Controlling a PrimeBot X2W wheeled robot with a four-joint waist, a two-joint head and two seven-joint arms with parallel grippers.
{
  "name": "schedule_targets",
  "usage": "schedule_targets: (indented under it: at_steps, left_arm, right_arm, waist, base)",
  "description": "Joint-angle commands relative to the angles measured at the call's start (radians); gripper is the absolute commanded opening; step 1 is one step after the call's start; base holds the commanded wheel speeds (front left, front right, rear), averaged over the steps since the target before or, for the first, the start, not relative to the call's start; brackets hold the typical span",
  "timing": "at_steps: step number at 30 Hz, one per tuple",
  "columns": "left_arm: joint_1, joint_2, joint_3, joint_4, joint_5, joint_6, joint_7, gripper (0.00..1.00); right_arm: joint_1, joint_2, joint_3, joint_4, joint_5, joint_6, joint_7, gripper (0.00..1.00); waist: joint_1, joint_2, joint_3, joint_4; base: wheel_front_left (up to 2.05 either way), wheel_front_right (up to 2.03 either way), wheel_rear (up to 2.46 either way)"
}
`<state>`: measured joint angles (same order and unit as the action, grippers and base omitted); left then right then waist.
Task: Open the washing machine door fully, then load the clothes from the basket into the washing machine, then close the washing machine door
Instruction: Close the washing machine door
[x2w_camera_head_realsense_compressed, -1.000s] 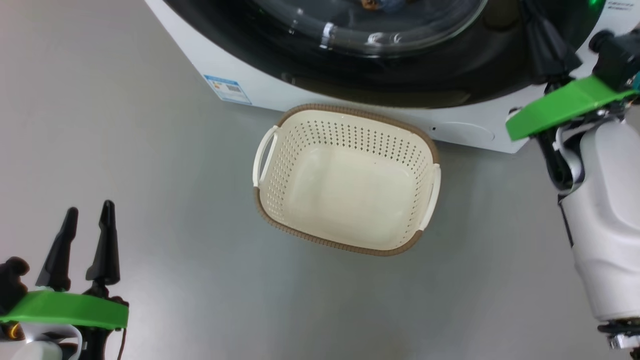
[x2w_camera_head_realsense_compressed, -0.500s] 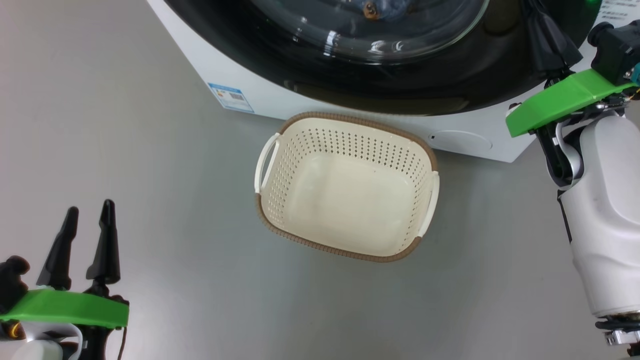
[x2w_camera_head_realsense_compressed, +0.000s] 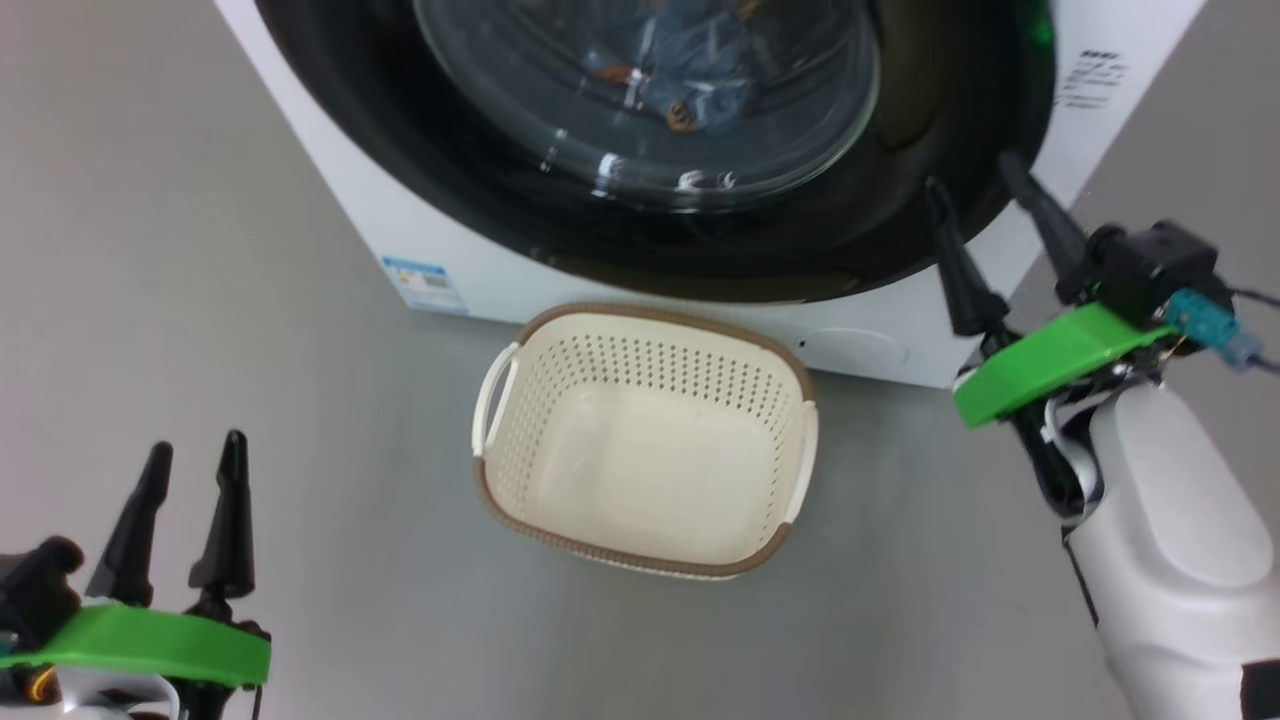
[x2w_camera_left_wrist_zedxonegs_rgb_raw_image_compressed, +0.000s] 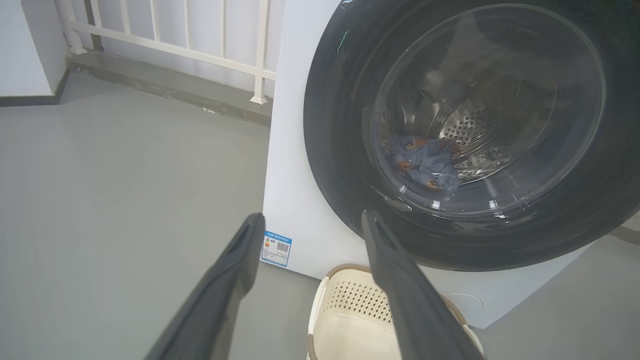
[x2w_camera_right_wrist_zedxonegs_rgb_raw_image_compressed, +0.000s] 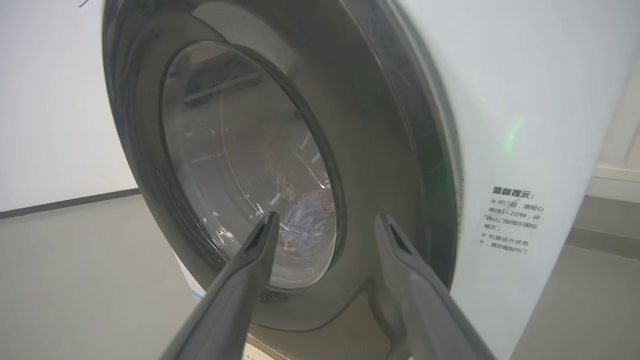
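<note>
Down at your left, the left gripper (x2w_camera_head_realsense_compressed: 197, 447) hangs over the grey floor (x2w_camera_head_realsense_compressed: 300, 560). Its two dark fingers stand wide apart and there is nothing between them. It is well away from the basket (x2w_camera_head_realsense_compressed: 660, 312). In the left wrist view the left gripper (x2w_camera_left_wrist_zedxonegs_rgb_raw_image_compressed: 312, 217) points at the lower left corner of the washing machine (x2w_camera_left_wrist_zedxonegs_rgb_raw_image_compressed: 295, 150), where a small blue label sticker (x2w_camera_left_wrist_zedxonegs_rgb_raw_image_compressed: 276, 247) is stuck. A white railing (x2w_camera_left_wrist_zedxonegs_rgb_raw_image_compressed: 200, 30) runs along the wall far behind.

Next comes the basket, sitting on the floor in the middle, just in front of the washing machine (x2w_camera_head_realsense_compressed: 480, 285). You can see its bare cream bottom, the little holes in its walls and its brown rim.

Above the basket is the washing machine door (x2w_camera_head_realsense_compressed: 780, 255). It is shut flat against the white front. Look through the round glass and you see the clothes (x2w_camera_head_realsense_compressed: 690, 70) lying low in the steel drum, light blue with small orange-brown spots. The left wrist view shows the clothes (x2w_camera_left_wrist_zedxonegs_rgb_raw_image_compressed: 425, 160) too.

At your right, the right gripper (x2w_camera_head_realsense_compressed: 972, 175) points up at the lower right edge of the door. Its fingers are spread wide and grip nothing. You cannot tell if a fingertip touches the black rim. In the right wrist view the right gripper (x2w_camera_right_wrist_zedxonegs_rgb_raw_image_compressed: 327, 216) aims at the glass, with the clothes (x2w_camera_right_wrist_zedxonegs_rgb_raw_image_compressed: 307, 217) behind it. A printed notice (x2w_camera_right_wrist_zedxonegs_rgb_raw_image_compressed: 512, 220) sits on the machine's white side.
</note>
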<state>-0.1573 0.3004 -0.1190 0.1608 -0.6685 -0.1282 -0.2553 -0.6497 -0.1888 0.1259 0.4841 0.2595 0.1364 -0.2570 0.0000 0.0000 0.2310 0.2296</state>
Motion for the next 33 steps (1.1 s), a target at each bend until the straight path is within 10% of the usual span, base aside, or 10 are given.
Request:
schedule_targets:
  at_steps: [1, 33]
  left_arm:
    - [-0.004, 0.040, 0.037, -0.024, 0.015, -0.002, -0.006, 1.00]
    - [0.114, -0.021, 0.059, -0.016, 0.073, 0.002, -0.006, 1.00]
  right_arm:
    - [0.025, 0.011, 0.029, -0.034, 0.013, -0.006, -0.005, 1.00]
    - [0.400, -0.012, 0.064, -0.228, 0.115, -0.006, -0.005, 1.00]
  waist:
    - [0.0000, 0.0000, -0.060, -0.058]
    - [0.0000, 0.0000, -0.233, -0.294]
  base:
    - [0.00, 0.00, 0.00]
    - [0.00, 0.00, 0.00]
